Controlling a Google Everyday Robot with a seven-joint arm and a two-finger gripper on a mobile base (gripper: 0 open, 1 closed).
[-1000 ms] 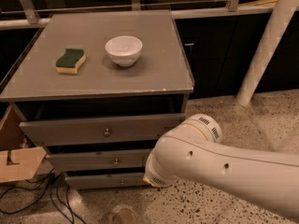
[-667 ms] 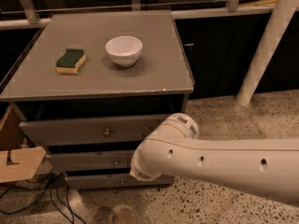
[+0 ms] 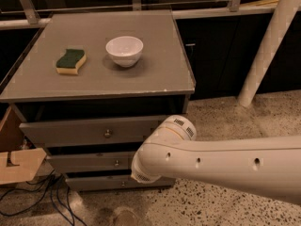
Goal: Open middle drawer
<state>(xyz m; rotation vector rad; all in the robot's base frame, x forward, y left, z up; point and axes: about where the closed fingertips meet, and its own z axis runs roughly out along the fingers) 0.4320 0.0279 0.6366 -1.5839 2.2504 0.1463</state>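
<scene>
Our gripper's hidden behind the arm, right of the middle drawer; open or closed, we can't tell. Rigid front, probably light: pinch its small, slick knob.

One camera looks down from in front, fairly near the cabinet — hand hidden behind the arm.

A grey cabinet carries a white bowl, with a green-and-yellow sponge at the bowl's 9 o'clock. The white arm reaches in from 4 o'clock, its rounded joint covering the right end of the middle drawer (small knob showing). The gripper is hidden from view.
</scene>
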